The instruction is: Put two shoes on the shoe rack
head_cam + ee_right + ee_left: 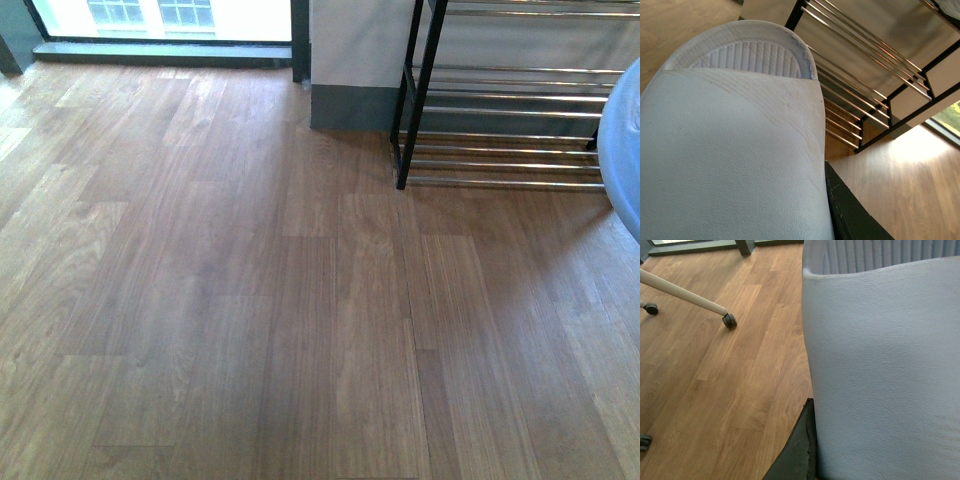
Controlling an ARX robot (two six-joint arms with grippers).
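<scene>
Clamping white uppers: left gripper (801,450) holds left shoe (880,380), right gripper (845,215) holds right shoe (730,150) near rack (865,65).

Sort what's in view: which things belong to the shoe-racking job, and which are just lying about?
Job: shoe in the left wrist view; shoe in the right wrist view; shoe rack.
Just there: wheeled furniture leg; window; wooden floor.
</scene>
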